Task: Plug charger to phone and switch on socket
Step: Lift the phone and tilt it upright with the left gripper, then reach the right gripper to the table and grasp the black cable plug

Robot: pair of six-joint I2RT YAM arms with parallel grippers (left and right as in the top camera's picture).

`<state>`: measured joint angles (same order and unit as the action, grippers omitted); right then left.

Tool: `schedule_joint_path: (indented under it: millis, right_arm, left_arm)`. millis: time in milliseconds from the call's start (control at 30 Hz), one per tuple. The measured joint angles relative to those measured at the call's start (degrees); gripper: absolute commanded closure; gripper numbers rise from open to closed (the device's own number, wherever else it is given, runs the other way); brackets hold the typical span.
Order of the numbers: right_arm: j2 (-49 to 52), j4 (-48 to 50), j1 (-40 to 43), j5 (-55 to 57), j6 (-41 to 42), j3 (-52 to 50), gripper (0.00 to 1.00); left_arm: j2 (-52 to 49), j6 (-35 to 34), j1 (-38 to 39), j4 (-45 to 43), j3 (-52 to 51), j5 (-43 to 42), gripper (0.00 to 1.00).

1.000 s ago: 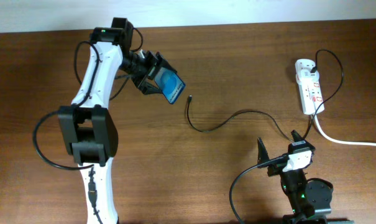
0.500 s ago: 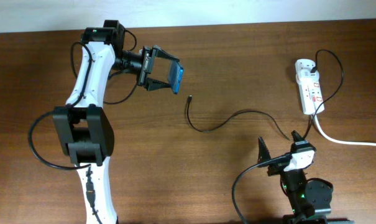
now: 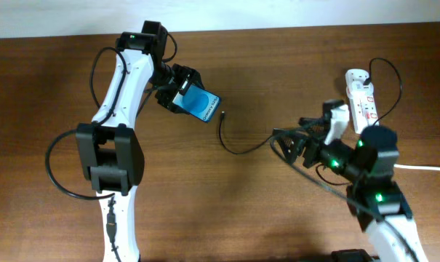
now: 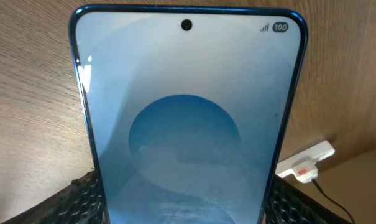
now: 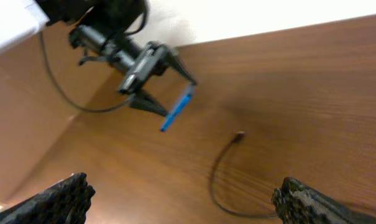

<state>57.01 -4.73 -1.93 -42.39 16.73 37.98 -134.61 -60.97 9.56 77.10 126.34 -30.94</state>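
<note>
My left gripper (image 3: 182,93) is shut on the phone (image 3: 202,105), a flat smartphone with a bright blue screen, and holds it tilted above the table at the back left; its screen fills the left wrist view (image 4: 186,124). The charger (image 3: 238,149), a thin black cable, curves across the middle of the table, its plug tip (image 3: 222,114) lying just right of the phone. My right gripper (image 3: 289,142) is open above the cable's middle. In the right wrist view the cable (image 5: 215,180) and phone (image 5: 177,109) show ahead. The socket (image 3: 362,100), a white power strip, lies at the back right.
A thick white cord (image 3: 405,166) runs from the socket to the right edge. The socket also shows in the left wrist view (image 4: 307,163). The table's back edge meets a white wall (image 3: 278,13). The robots' black wires hang beside both arms.
My right arm has risen from its folded rest at the front and reached left over the cable. My left gripper turned the phone and brought it down closer to the plug tip.
</note>
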Motion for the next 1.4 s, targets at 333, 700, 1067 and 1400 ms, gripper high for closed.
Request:
schedule_joint_path:
  millis: [333, 700, 1067, 1400]
  right_arm:
    - [32.2, 13.1, -10.8, 0.3, 27.1, 6.9, 0.09]
    - [32.3, 15.1, -18.6, 18.4, 38.9, 7.0, 0.34]
    - [32.3, 14.6, -22.9, 28.0, 39.8, 7.0, 0.62]
    - [32.3, 14.6, -23.0, 28.3, 40.5, 7.0, 0.96]
  left_arm:
    - [0.0, -8.2, 1.0, -0.2, 0.0, 2.0, 1.0]
    - [0.0, -11.1, 11.2, 1.4, 0.0, 7.0, 1.0]
    - [0.0, -11.1, 13.9, 1.4, 0.0, 1.2, 1.0]
    - [0.0, -11.1, 13.8, 1.8, 0.0, -2.1, 1.0]
